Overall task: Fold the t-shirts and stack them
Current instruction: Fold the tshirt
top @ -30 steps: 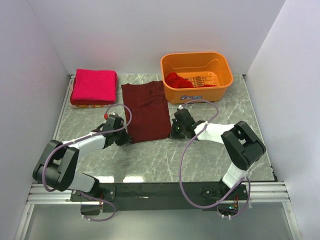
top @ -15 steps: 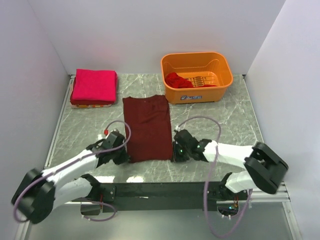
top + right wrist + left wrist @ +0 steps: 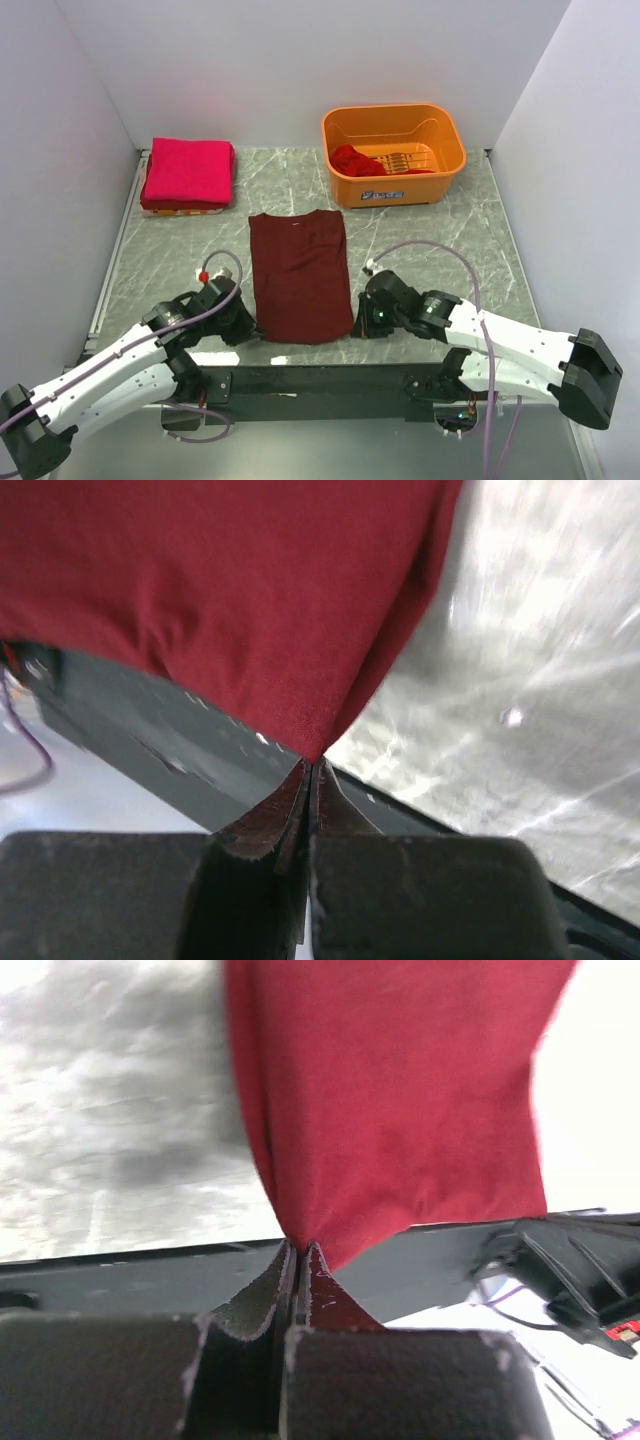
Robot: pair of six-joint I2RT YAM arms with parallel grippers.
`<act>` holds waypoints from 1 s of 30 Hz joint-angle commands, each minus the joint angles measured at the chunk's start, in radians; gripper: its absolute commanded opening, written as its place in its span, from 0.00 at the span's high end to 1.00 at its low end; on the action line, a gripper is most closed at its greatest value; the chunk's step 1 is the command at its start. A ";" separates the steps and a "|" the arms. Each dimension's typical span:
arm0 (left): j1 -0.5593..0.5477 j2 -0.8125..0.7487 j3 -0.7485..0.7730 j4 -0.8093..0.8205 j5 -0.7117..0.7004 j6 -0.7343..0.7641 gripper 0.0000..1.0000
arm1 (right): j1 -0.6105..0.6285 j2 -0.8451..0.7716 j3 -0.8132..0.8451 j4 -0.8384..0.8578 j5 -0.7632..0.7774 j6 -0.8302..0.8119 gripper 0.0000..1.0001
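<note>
A dark maroon t-shirt (image 3: 299, 274) lies as a long folded strip down the middle of the table, its near end at the front edge. My left gripper (image 3: 252, 329) is shut on its near left corner (image 3: 297, 1243). My right gripper (image 3: 357, 322) is shut on the near right corner (image 3: 313, 757). Both wrist views show the cloth (image 3: 390, 1100) (image 3: 230, 590) stretching away from the pinched fingertips. A folded bright pink-red t-shirt (image 3: 188, 171) sits at the back left. A brighter red t-shirt (image 3: 355, 160) lies crumpled inside the orange basket (image 3: 393, 126).
The orange basket stands at the back right against the wall. Under the pink-red shirt a darker red layer (image 3: 180, 207) shows at its near edge. The black front rail (image 3: 330, 378) runs just below both grippers. White walls close in the left, right and back.
Both grippers have pulled the maroon shirt's near end toward the front edge, dragging the whole strip nearer. Both arms have stretched out low along the front.
</note>
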 commanded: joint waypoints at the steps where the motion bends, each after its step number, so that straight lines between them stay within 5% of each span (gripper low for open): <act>1: -0.004 0.034 0.111 0.044 -0.068 0.018 0.99 | -0.039 0.002 0.129 -0.036 0.108 -0.072 1.00; 10: 0.037 0.241 0.329 0.108 -0.368 0.068 0.99 | -0.197 0.089 0.293 0.173 0.204 -0.170 1.00; 17: 0.224 0.357 0.400 0.252 -0.341 0.210 0.99 | -0.276 0.225 0.446 0.197 0.241 -0.226 1.00; 30: 0.341 0.587 0.555 0.365 -0.361 0.309 0.99 | -0.367 0.471 0.648 0.275 0.212 -0.313 1.00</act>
